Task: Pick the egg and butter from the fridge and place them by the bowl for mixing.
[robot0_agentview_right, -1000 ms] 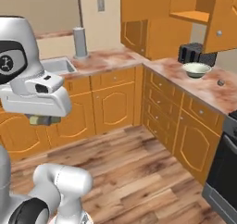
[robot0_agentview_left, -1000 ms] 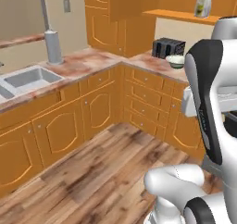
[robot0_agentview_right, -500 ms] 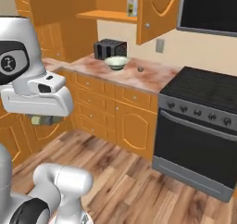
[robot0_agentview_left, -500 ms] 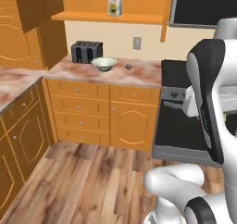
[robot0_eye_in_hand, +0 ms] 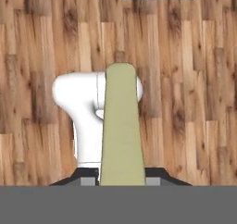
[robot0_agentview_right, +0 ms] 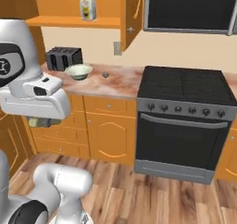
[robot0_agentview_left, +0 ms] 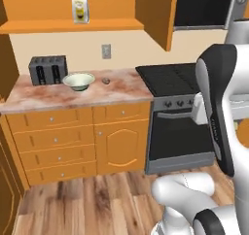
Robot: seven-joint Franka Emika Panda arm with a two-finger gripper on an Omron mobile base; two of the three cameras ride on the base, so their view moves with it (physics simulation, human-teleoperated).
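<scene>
Over the wooden floor (robot0_eye_in_hand: pixel 194 79), in front of the bench (robot0_agentview_left: pixel 58 100), I am keeping my claw (robot0_eye_in_hand: pixel 121 179) clenched on the butter (robot0_eye_in_hand: pixel 120 130), the olive-yellow stick running up from between my finger tips in the hand view. In the right base view a bit of the butter (robot0_agentview_right: pixel 40 122) is peeking out under my hand, well short of the bench's front edge. The bowl (robot0_agentview_left: pixel 79 80) is sitting on the bench toward its back edge, just beside the toaster (robot0_agentview_left: pixel 47 69) near the left end. The egg (robot0_agentview_left: pixel 105 80) is lying a little to the right of the bowl, apart from it, with bare marble stretching from there to the right edge where the bench is meeting the stove (robot0_agentview_left: pixel 180 112). The front strip of the bench is lying open along its whole length. A carton (robot0_agentview_left: pixel 80 8) is standing on the shelf (robot0_agentview_left: pixel 68 26) above.
</scene>
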